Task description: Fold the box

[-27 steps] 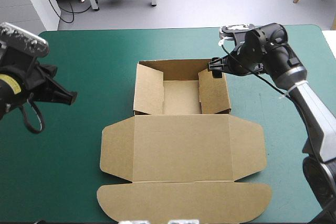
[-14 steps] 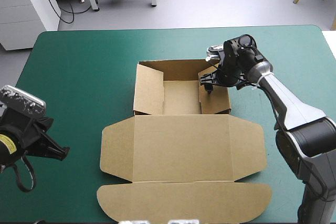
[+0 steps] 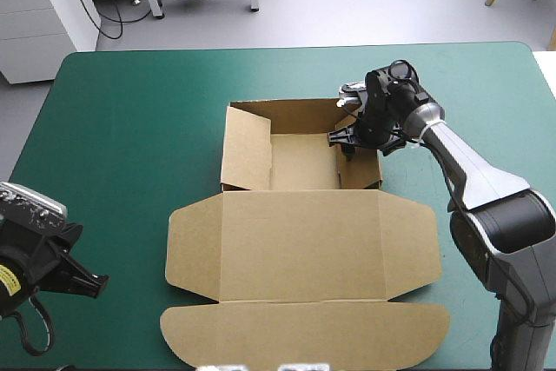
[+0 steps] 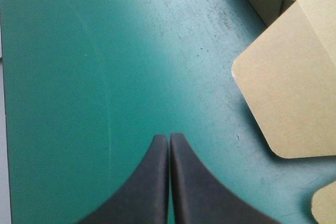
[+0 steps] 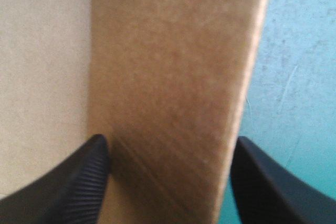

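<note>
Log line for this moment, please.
box: tray up, lid flat | right end effector: open, straddling right wall | left end effector: shut, over teal-green cover, apart from box

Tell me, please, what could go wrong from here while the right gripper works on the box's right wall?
1. The right gripper stands open astride the right wall of the box; pressed on without a grip, the wall may slip free or buckle.
2. The left gripper is shut over the teal-green cover, apart from the box, so nothing steadies it: a push might slide the whole box.
</note>
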Robot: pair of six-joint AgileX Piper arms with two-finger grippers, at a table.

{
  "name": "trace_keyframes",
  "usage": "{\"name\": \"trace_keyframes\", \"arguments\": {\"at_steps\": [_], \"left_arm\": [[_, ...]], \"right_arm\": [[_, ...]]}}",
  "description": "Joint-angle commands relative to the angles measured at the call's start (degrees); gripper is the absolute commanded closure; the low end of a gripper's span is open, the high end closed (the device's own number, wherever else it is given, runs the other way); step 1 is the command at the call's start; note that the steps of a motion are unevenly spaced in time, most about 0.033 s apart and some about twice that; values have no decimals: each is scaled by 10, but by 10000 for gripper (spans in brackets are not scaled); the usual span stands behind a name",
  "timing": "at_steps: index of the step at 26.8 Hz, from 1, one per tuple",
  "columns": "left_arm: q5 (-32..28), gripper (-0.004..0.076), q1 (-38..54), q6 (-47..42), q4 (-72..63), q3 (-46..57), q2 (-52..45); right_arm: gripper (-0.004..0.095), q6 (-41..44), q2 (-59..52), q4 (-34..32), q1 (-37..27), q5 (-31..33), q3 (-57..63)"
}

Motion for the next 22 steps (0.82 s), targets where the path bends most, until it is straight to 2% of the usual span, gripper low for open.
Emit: {"name": "trace_keyframes", "arguments": {"at_steps": [1,3,8,14,19,22], "left_arm": [[-33,734,-2,-6,2,-12,2],[-33,734,-2,-6,2,-12,2],[-29,734,-2,-6,4,-12,2],[-29,734,-2,-6,14,-12,2],[-29,734,-2,-6,13,-12,2],[-29,734,-2,-6,30,-12,2]], "right_arm": [[689,-8,-30,-3,-3,-3,-13],[924,-14,-30,-3,-3,-3,-13],[927,-36,-32,-25,-3,-4,-28],[927,-38,-32,-134,-40,-3,-113],[927,-44,-32,-168,-133,-3,-165],[927,-44,-30,-163,-235,-3,-169]]}}
